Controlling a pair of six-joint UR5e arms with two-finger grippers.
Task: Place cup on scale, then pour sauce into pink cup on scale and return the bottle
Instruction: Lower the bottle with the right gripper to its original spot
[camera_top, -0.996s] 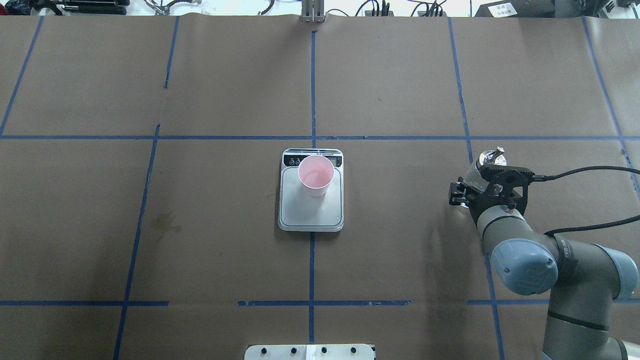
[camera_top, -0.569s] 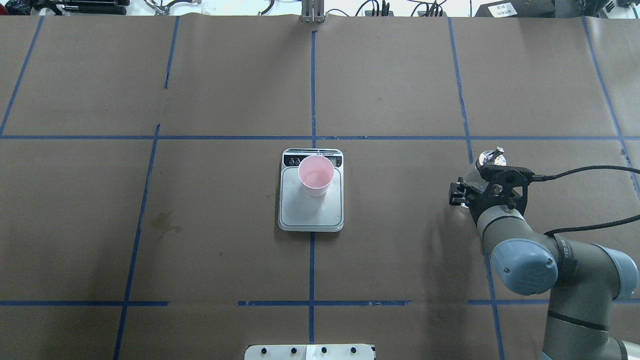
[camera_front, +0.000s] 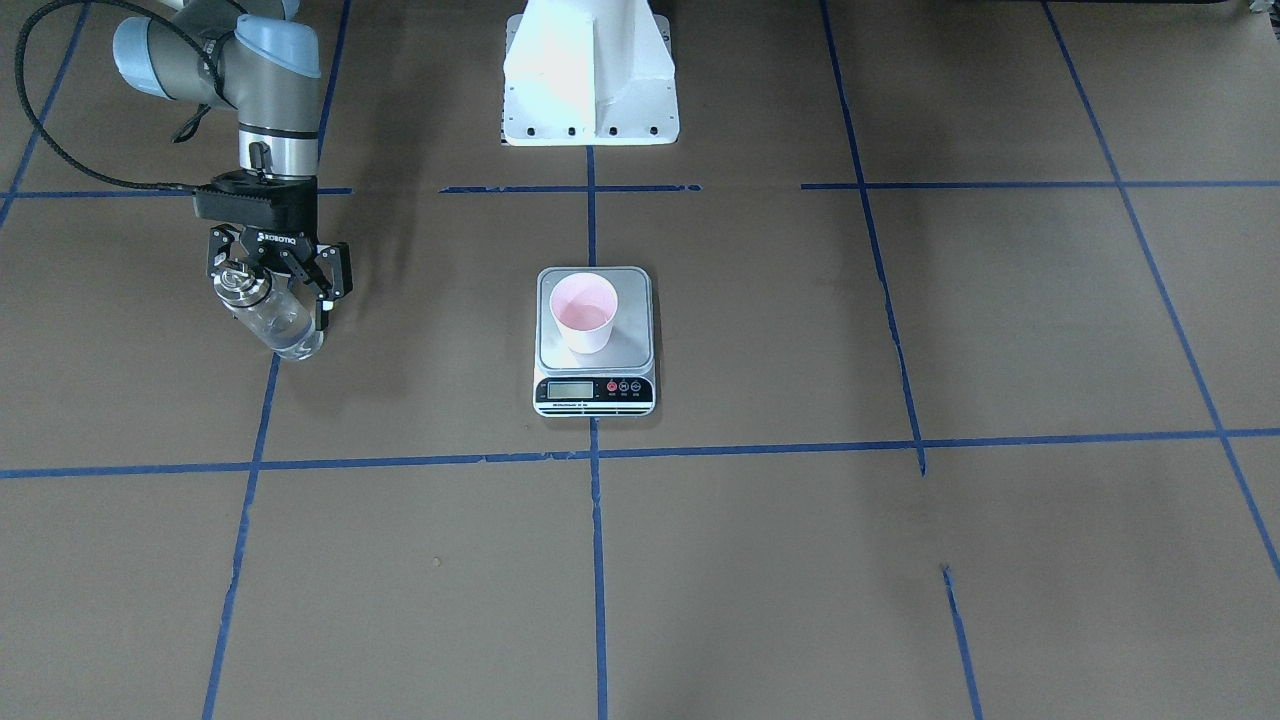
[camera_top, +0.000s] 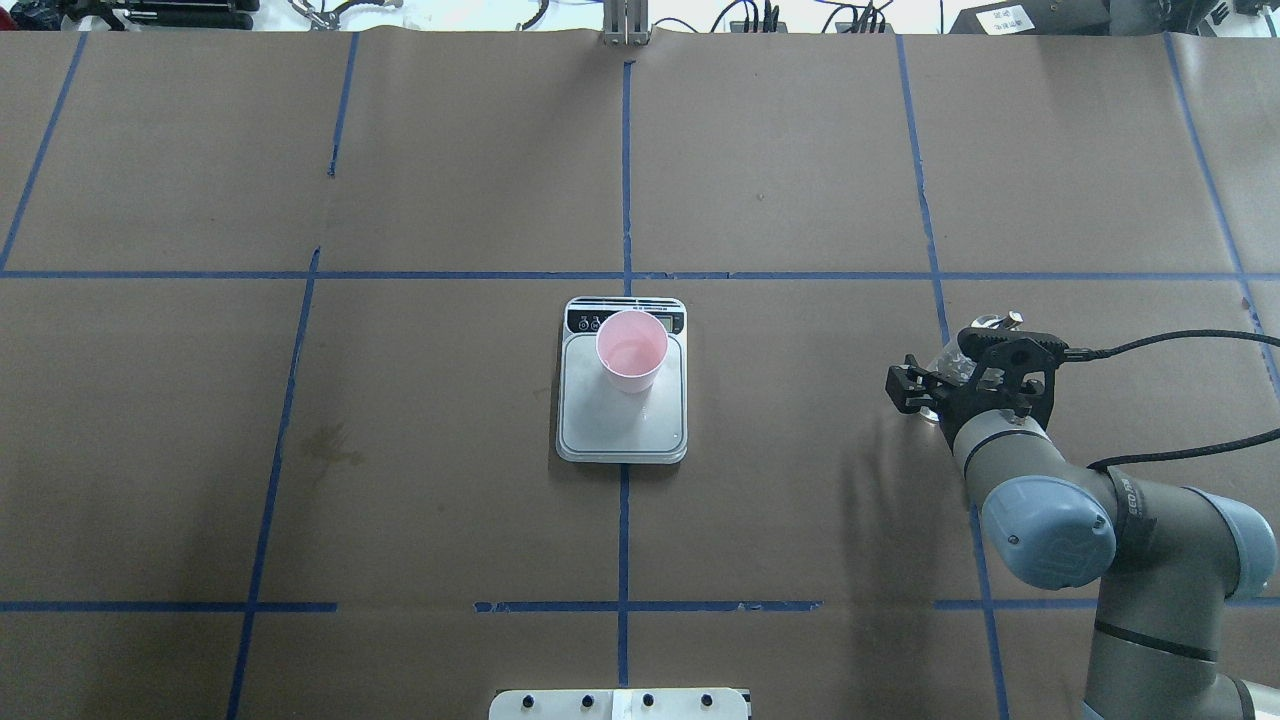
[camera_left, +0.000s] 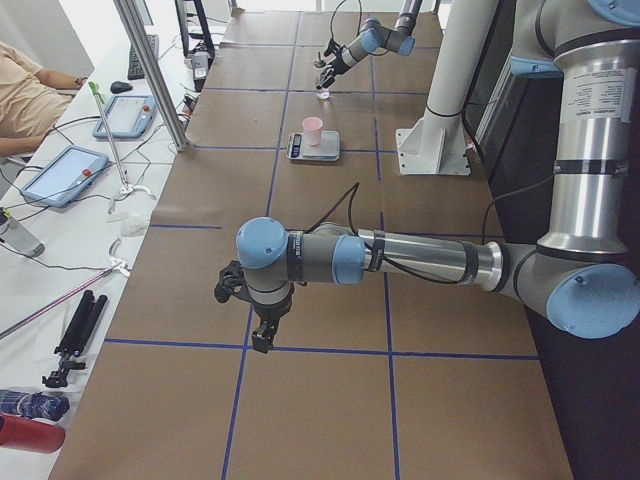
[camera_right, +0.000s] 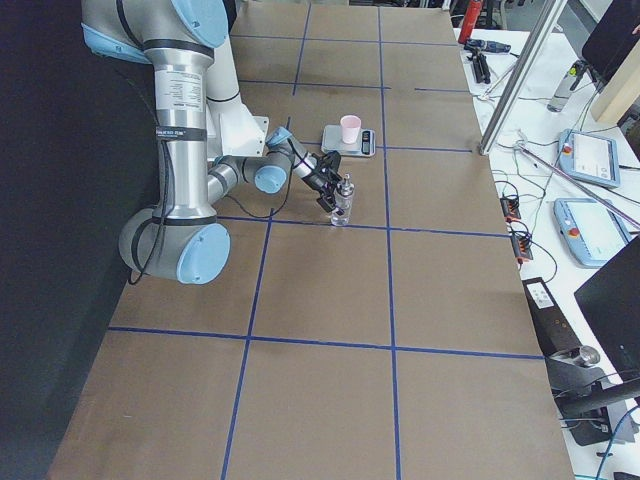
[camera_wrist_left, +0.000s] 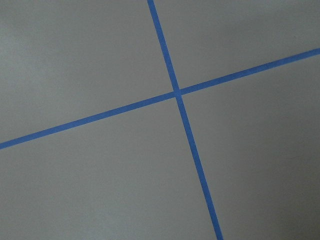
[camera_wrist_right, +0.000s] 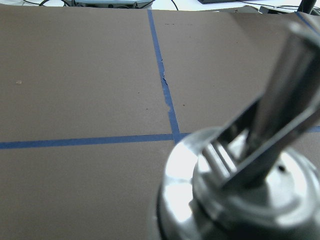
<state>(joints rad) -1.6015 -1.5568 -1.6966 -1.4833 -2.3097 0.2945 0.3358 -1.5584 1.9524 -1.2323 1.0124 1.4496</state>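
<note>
At the frame's left, the right gripper (camera_front: 272, 305) stood spread wide around the bottle (camera_front: 288, 332), gripping nothing. The bottle apparently rested on the tabletop (camera_front: 800, 550). At centre, the cup (camera_front: 584, 312) sat on the scale (camera_front: 634, 345). I feared a crooked retreat would let a finger clip the glass and topple it. The left gripper (camera_left: 255, 320) stood open and empty above the table.

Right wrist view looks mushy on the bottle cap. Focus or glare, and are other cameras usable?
Right wrist view: the pourer cap is too close and out of focus, with bright highlights; the tape behind is sharp. Front-facing view: sharp, bottle readable, robot base blown out white. Overhead view: cup and scale crisp.
</note>
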